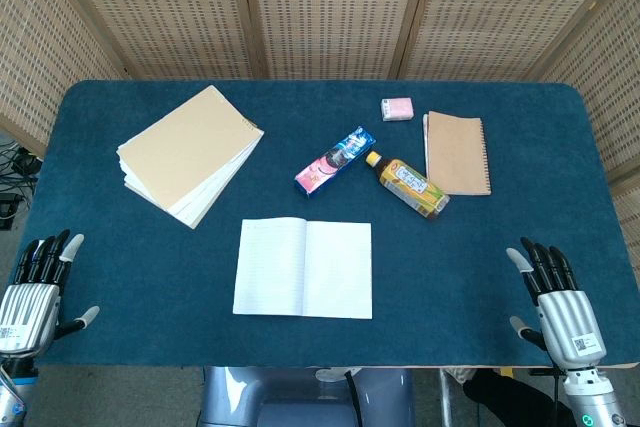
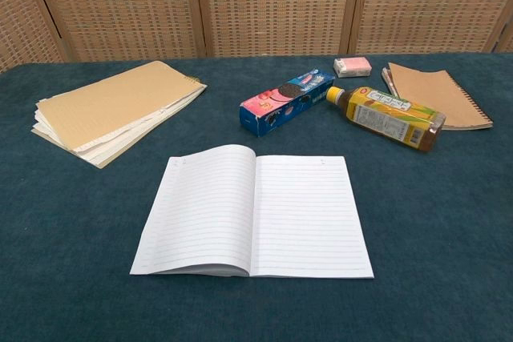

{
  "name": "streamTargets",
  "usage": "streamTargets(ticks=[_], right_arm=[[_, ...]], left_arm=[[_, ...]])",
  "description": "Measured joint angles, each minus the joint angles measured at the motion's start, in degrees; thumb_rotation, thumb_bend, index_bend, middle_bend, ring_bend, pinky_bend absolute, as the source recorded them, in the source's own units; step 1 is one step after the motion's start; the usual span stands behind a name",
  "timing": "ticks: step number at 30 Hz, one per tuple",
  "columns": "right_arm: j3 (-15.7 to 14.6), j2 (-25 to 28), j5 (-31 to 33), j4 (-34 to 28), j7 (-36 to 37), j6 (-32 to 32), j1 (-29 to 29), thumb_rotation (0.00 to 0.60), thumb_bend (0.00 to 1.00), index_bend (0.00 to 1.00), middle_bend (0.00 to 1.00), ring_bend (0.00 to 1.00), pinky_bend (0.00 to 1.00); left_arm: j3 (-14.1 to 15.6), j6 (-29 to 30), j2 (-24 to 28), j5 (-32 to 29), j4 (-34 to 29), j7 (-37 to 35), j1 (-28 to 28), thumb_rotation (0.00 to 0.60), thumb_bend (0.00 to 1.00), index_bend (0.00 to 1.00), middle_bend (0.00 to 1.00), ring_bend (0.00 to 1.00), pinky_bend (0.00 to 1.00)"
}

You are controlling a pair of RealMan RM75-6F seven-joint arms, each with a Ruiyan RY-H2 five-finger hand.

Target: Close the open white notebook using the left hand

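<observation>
Notebook lying open, flat, near front table edge. Left hand at front-left corner, fingers spread, empty. Right hand front-right, likewise empty.

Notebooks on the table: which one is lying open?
The white notebook at the front centre, lined pages showing. The spiral notebook at the back right and the tan-covered stack at the back left are both closed.

the table is showing dark teal felt, the notebook is showing white ruled pages, the bottle is wearing a yellow label, and the box is showing blue and pink.
</observation>
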Motion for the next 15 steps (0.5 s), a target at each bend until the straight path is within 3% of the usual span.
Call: streamTargets(ticks=[15], right_arm=[[-0.05, -0.05, 0.17, 0.01, 0.11, -0.64, 0.21, 0.600, 0.09, 0.00, 0.00, 0.00, 0.00]], left_arm=[[0.06, -0.66, -0.08, -0.23, 0.00, 0.33, -0.17, 0.600, 0.00, 0.00, 0.00, 0.00, 0.00]])
